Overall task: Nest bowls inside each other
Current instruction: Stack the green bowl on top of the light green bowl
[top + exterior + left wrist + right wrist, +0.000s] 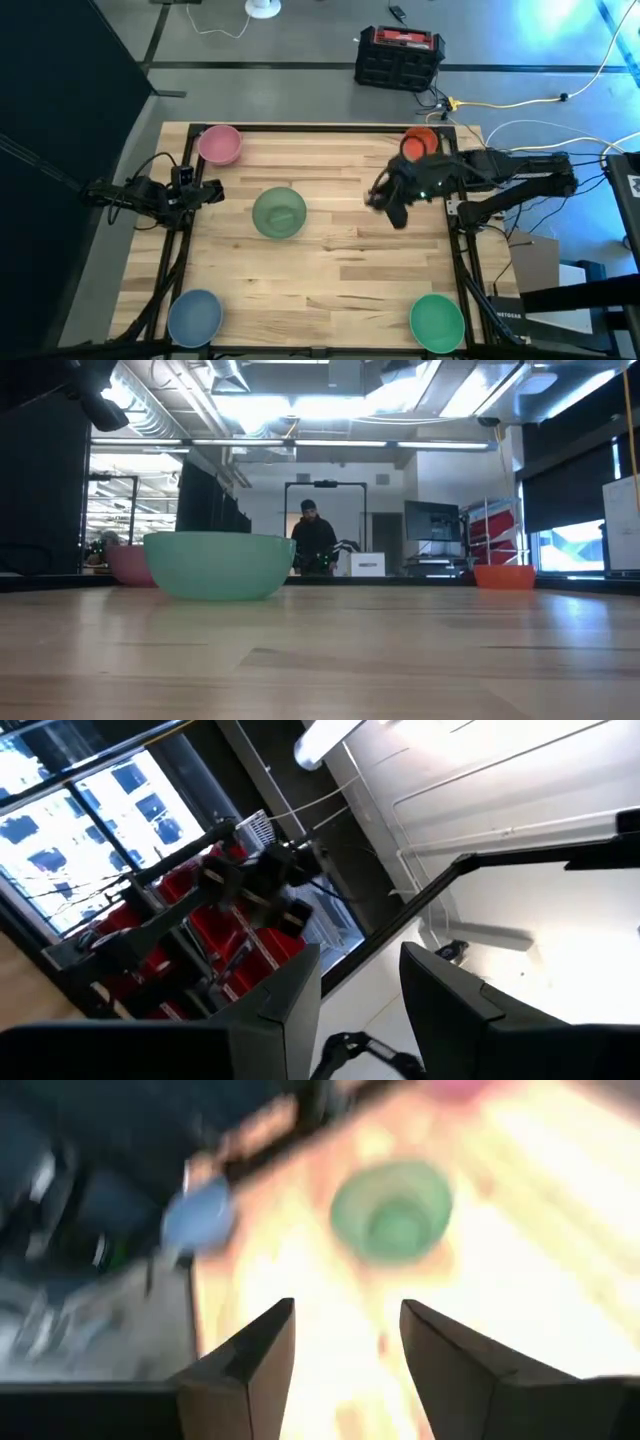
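Note:
Five bowls stand upright on the wooden table, each on its base. The pink bowl [219, 144] is at the far left, the orange-red bowl [419, 142] at the far right, the muted green bowl [278, 212] left of the middle, the light blue bowl [194, 316] at the near left and the bright green bowl [437, 322] at the near right. My right gripper [378, 197] hangs open above the table, right of the muted green bowl [392, 1210] and slanting down toward it. My left gripper [212, 192] waits open at the left edge, tipped upward.
The table's dark frame rails run along its left side [178, 250] and right side [462, 270]. A black case [398, 57] and cables lie on the floor beyond the far edge. A person [312, 535] stands far off in the room behind the table.

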